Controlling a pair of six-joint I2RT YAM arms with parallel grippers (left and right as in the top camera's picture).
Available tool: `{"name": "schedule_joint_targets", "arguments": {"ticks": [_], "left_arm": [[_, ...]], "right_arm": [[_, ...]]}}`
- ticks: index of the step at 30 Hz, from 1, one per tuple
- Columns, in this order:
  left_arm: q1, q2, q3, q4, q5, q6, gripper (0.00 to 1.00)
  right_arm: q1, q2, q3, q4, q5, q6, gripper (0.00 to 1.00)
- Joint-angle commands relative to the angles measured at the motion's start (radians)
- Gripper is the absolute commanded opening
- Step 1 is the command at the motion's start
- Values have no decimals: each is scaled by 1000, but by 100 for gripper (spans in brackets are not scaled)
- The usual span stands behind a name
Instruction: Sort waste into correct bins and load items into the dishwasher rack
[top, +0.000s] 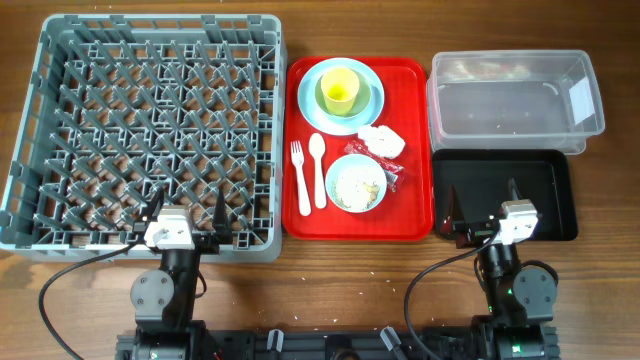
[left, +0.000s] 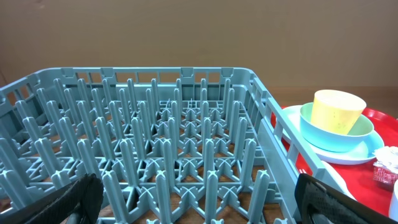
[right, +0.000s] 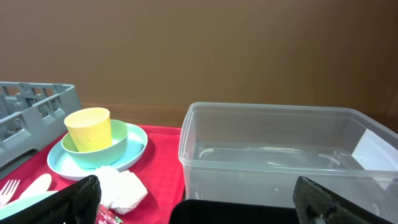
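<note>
The grey dishwasher rack (top: 140, 130) fills the left; it also shows in the left wrist view (left: 155, 124). On the red serving tray (top: 410, 225) a yellow cup (top: 339, 92) stands in a dish on the light-blue plate (top: 372, 105). In front lie the white fork (top: 298, 175), spoon (top: 318, 170), crumpled napkin (top: 381, 140), red-and-clear wrapper (top: 393, 175) and a blue bowl (top: 356, 184) holding rice scraps. The clear tub (top: 515, 95) and black tray (top: 540, 165) are at the right. My left gripper (top: 187, 212) is open over the rack's near edge. My right gripper (top: 484, 205) is open over the black tray.
The wooden table (top: 330, 290) shows in front of the rack and trays. The clear tub (right: 280, 149) stands directly behind the black tray (right: 236, 211). The cup (right: 88, 127) and napkin (right: 121, 186) lie left of my right gripper (right: 199, 202).
</note>
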Motion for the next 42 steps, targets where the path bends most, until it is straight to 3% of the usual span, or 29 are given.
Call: {"name": "schedule_joint_targets", "arguments": {"ticks": [1,42], "left_arm": [[-2,-7,-3,-5,16,19,100],[-2,-7,-3,-5,16,19,100]], "right_arm": [[5,3,-1,3,13,-11,100],[5,3,-1,3,13,-11,100]]}}
